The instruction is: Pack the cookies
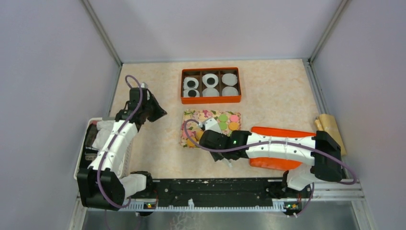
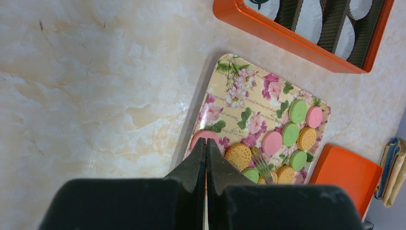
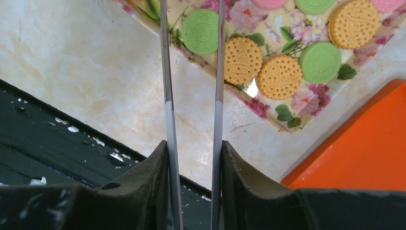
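Pink, green and orange cookies [image 2: 271, 142] lie on a floral tray [image 2: 239, 91], also seen from above [image 1: 203, 115]. Black cookies [image 1: 191, 84] sit in white paper cups inside the orange box [image 1: 210, 100] behind it. My right gripper [image 3: 194, 148] is shut on metal tongs [image 3: 167, 96]. The tongs' two arms reach over the tray's near edge and straddle a green cookie [image 3: 200, 31]; their tips are out of view there. From above, the right gripper [image 1: 210, 136] is at the tray's near edge. My left gripper [image 2: 206, 142] is shut and empty, left of the tray [image 1: 160, 112].
An orange lid [image 1: 282, 132] lies under my right arm, right of the tray. A white basket [image 1: 88, 143] stands at the left edge, and a beige roll [image 1: 330, 127] at the right. A black rail [image 1: 215, 189] runs along the near edge.
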Available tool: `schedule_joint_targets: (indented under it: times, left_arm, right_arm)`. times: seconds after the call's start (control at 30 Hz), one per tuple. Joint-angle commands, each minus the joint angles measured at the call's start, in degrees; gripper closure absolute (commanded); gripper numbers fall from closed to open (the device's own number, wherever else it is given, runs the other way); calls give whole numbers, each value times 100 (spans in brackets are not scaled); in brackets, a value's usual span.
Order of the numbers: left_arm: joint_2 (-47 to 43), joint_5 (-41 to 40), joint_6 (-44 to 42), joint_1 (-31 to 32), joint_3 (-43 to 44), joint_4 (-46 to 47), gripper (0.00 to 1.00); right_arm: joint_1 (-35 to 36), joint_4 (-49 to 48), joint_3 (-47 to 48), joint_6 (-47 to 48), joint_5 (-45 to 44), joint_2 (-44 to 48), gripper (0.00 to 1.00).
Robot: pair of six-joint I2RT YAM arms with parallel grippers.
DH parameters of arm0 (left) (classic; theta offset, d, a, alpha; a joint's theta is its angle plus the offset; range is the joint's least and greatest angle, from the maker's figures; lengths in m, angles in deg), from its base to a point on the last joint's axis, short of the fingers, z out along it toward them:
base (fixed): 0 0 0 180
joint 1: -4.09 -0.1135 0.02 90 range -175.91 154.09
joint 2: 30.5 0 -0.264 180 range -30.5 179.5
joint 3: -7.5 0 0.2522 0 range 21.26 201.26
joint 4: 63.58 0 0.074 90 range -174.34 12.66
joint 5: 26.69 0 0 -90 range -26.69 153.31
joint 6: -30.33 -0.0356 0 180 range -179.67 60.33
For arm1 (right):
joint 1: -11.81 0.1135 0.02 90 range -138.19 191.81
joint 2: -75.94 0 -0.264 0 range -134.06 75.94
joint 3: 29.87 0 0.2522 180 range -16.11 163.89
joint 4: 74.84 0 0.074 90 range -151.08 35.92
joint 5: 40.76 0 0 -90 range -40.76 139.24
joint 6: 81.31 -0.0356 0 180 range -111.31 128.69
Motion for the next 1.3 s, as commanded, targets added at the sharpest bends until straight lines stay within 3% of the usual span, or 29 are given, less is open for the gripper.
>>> schedule_joint_targets:
  times: [0.0,0.2,0.37,0.73,1.0,1.27]
  left_arm:
    - [-35,4,-22,-22,-53,101,100]
    - [18,53,-9,-22,15,156,100]
    - [73,35,-38,-22,68,174,100]
    - [268,-38,-82,-22,140,204,100]
    - [443,-66,-92,-22,158,230,100]
    - [442,-137,-114,-31,142,220,100]
  right_arm:
    - [42,-30,484,-6,-568,182,95]
    - [-129,109,1069,239,-1132,176,96]
    - [-766,-21,1506,644,-1188,-17,96]
    - [-2232,-937,2065,1405,-528,-897,96]
    - [-2605,-1200,2449,1637,-331,-1753,97]
    - [-2680,-1266,2391,1644,-262,-1902,96]
